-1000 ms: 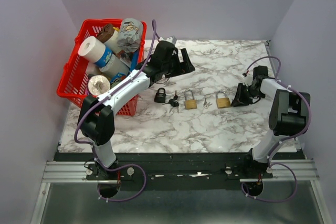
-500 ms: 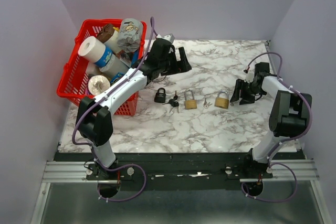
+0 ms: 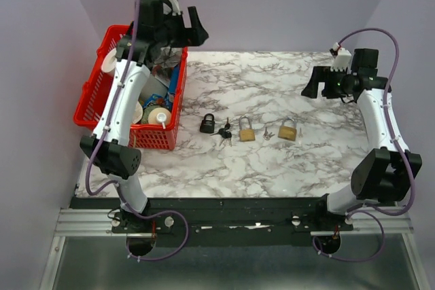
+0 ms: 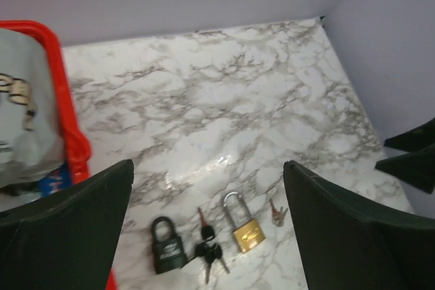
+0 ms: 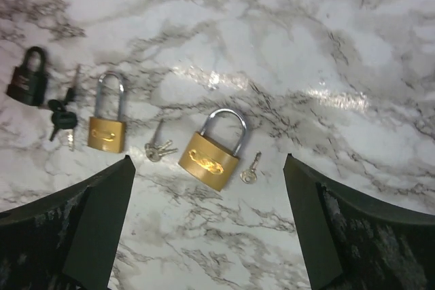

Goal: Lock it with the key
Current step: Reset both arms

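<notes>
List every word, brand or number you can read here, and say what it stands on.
No text reads clearly.
Larger brass padlock: raised mark on its body, too blurred to read.
Smaller brass padlock: raised mark, too blurred to read.
Silver pouch in the red basket: dark print, cut off at the frame edge, unreadable.

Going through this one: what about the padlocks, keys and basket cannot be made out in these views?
Larger brass padlock: left wrist view, hidden behind a finger of the left end effector.
Single key and key bunch: teeth too small in every view to match to a lock.
Red basket: top view, left arm covers part of its contents; left wrist view, cut off by the left edge.
</notes>
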Controlling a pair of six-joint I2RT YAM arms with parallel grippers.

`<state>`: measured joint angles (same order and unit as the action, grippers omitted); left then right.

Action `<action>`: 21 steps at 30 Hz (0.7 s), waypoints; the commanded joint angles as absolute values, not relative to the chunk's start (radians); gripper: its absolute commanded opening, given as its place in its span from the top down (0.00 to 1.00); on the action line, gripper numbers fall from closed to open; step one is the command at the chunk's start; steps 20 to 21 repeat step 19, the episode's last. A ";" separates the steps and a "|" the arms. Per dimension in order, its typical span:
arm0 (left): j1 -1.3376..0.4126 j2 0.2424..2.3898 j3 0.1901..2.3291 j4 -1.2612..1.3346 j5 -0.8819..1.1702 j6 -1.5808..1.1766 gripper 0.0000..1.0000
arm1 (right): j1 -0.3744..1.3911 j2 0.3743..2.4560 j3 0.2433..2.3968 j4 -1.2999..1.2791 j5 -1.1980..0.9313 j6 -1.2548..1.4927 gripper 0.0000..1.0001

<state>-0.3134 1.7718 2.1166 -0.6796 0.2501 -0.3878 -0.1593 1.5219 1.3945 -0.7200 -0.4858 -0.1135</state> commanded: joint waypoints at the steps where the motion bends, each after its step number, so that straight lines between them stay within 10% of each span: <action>1: -0.184 1.815 2.272 -0.919 0.325 -0.236 0.01 | -0.155 1.480 1.477 -0.776 -0.624 -0.086 0.00; 21: -0.069 1.505 1.867 -0.839 0.103 -0.155 0.01 | 0.068 1.342 1.442 -0.673 -0.604 -0.060 0.00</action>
